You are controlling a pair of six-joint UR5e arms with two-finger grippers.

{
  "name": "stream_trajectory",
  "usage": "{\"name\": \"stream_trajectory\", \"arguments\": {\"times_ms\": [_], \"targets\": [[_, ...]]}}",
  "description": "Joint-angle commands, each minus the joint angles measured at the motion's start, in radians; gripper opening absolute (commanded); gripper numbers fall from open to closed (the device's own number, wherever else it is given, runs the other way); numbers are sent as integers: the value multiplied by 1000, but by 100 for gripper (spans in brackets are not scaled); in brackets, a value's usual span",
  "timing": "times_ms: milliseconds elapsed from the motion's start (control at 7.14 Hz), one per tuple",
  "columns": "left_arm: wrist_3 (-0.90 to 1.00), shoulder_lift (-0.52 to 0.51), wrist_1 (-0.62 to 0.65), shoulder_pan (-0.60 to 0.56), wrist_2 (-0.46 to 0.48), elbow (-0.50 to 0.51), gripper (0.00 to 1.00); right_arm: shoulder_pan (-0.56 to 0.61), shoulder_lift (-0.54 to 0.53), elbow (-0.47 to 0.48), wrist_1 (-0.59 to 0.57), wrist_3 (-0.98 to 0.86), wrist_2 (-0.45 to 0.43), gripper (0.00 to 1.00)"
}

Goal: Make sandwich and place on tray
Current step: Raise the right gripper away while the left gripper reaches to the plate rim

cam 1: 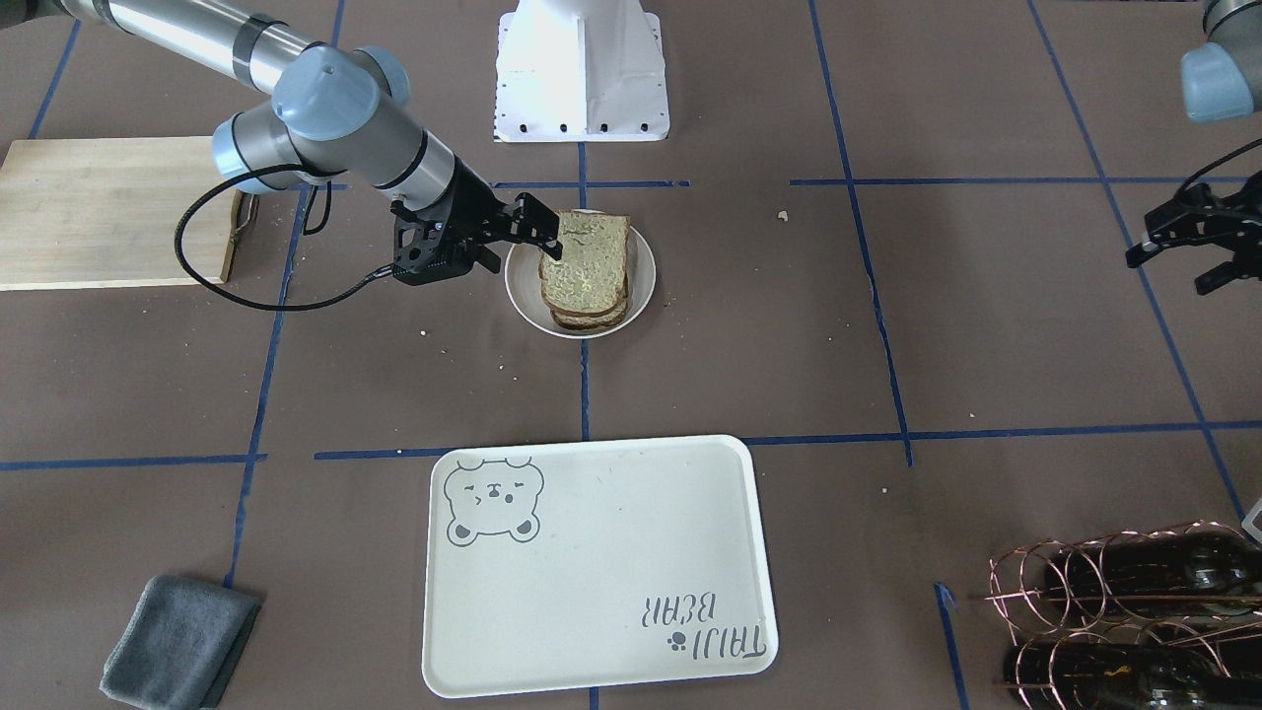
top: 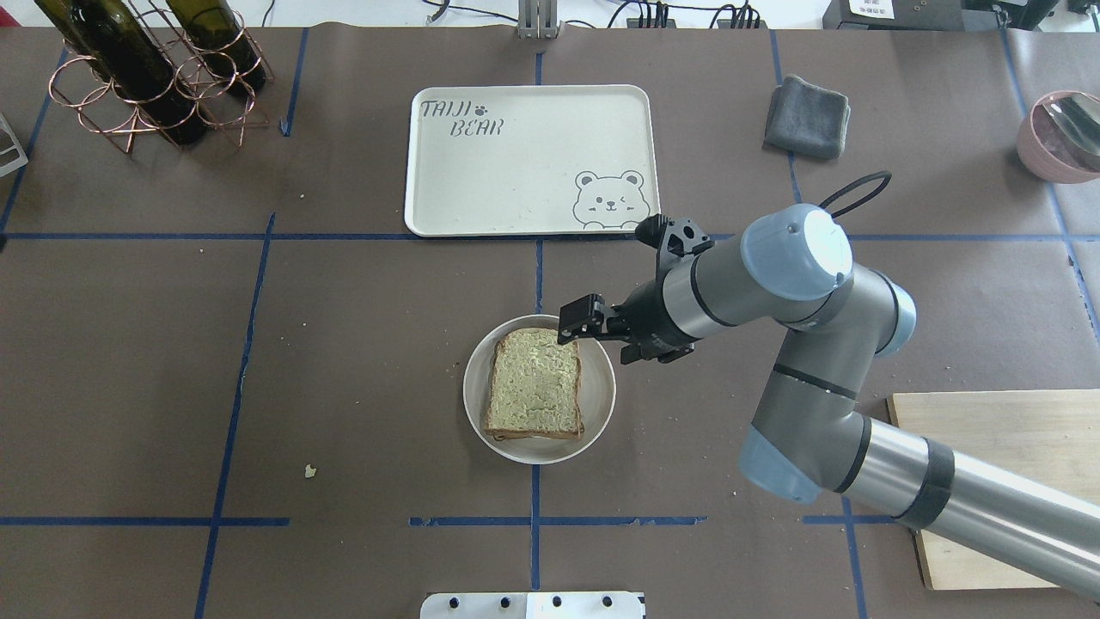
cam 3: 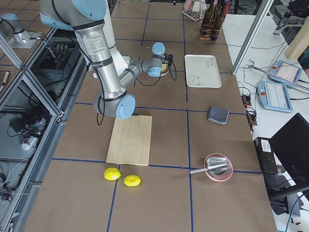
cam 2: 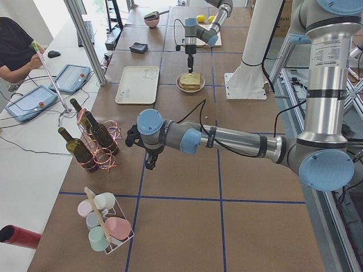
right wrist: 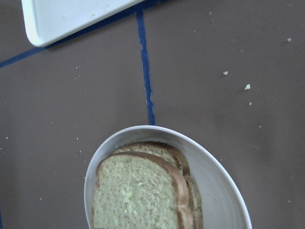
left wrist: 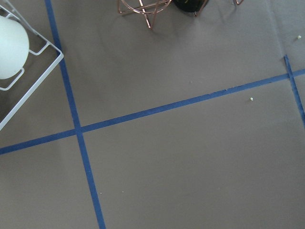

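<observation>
1. At centre frame in the front-facing view, the sandwich (cam 1: pixel 584 261) lies on a round plate (cam 1: pixel 643 281), apart from the tray (cam 1: pixel 592 552) below.
2. Right gripper (cam 1: pixel 515 245), jaws spread, is at its upper-left corner.
3. Left gripper (cam 1: pixel 1168 271) hangs at the right edge, jaws spread.

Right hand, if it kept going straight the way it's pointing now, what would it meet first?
Most likely the sandwich, at its top slice near a corner, on the round plate. The right hand points down over it, though its height is unclear.
</observation>
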Motion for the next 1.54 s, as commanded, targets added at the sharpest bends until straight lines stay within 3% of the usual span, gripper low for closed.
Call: {"name": "stream_trajectory", "arguments": {"times_ms": [0, 280, 560, 700, 980, 1400], "targets": [[-661, -39, -435, 319, 128, -4, 100, 214, -30, 38, -113, -16, 179, 100], [-1080, -219, -454, 603, 338, 5, 85, 348, -123, 41, -110, -162, 289, 100], [-1141, -342, -309, 794, 597, 22, 70, 351, -151, 35, -107, -211, 288, 100], [-1143, -408, -223, 819, 620, 31, 59, 351, -154, 35, -105, -211, 288, 100], [-1143, -418, -225, 829, 621, 49, 42, 347, -154, 35, -104, -211, 277, 100], [-1143, -453, -225, 844, 621, 78, 38, 340, -154, 32, -104, -211, 275, 100]]}}
